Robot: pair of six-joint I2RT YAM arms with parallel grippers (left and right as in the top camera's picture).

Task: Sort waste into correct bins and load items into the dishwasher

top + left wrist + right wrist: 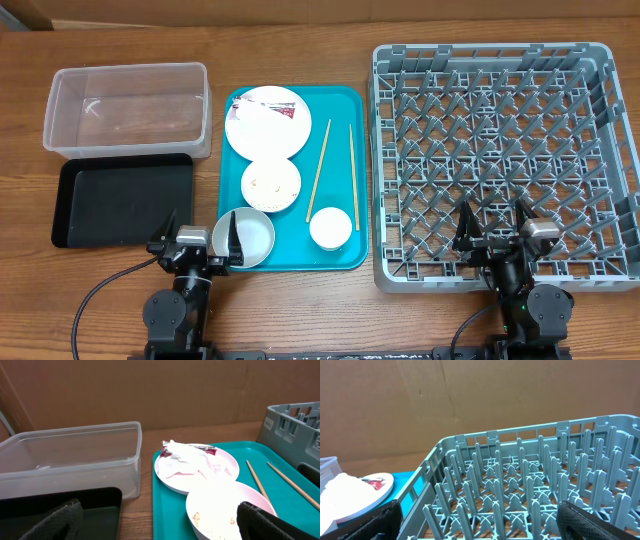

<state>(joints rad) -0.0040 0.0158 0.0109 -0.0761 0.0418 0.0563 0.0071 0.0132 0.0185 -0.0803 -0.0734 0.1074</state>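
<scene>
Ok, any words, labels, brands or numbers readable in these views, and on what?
No text can be read in any view.
red snack wrapper on the white plate: print, if any, too small and blurred.
black strip at the overhead view's bottom edge: white marks, too blurred to read.

Teal tray [345,180], grey lattice rack [500,160]

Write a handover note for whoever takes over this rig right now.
Left claw: open, empty, beside the grey bowl.
Right claw: open, empty, above the dish rack, near edge.
Napkin and red wrapper on the plate, rice scraps in the white bowl; cup and chopsticks on the teal tray.
Done: nothing, rack holds no dishes.
Left: all waste to clear tub or black tray, all dishes to rack.
</scene>
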